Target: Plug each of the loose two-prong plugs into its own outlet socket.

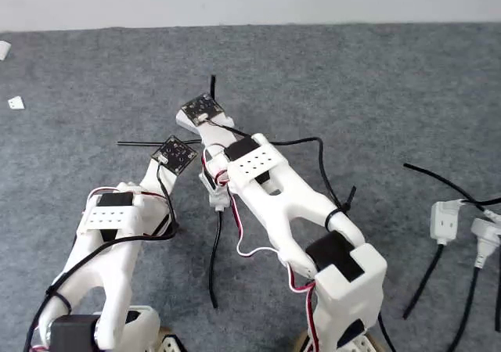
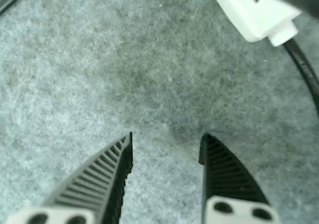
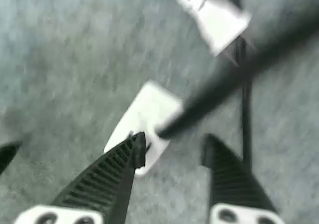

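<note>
My left gripper (image 2: pixel 167 139) is open above bare grey carpet, nothing between its fingers. A white plug body (image 2: pixel 254 10) with a black cord (image 2: pixel 305 72) lies beyond its tips. My right gripper (image 3: pixel 172 142) is open too. A white connector block (image 3: pixel 142 119) lies just ahead of one fingertip, partly crossed by a black cable (image 3: pixel 234 74). Farther off lies a white plug with metal prongs (image 3: pixel 214 15). In the high view both arms meet mid-table, where a white plug (image 1: pixel 217 195) and its cord (image 1: pixel 213 266) lie under the right arm (image 1: pixel 274 188).
Two white outlet pieces (image 1: pixel 445 219) (image 1: pixel 485 241) with black cords lie at the table's right edge. A thin black cable (image 1: pixel 149 143) runs crosswise just beyond the left arm's tip. Small white scraps (image 1: pixel 16 102) sit at the far left. Grey carpet covers the table.
</note>
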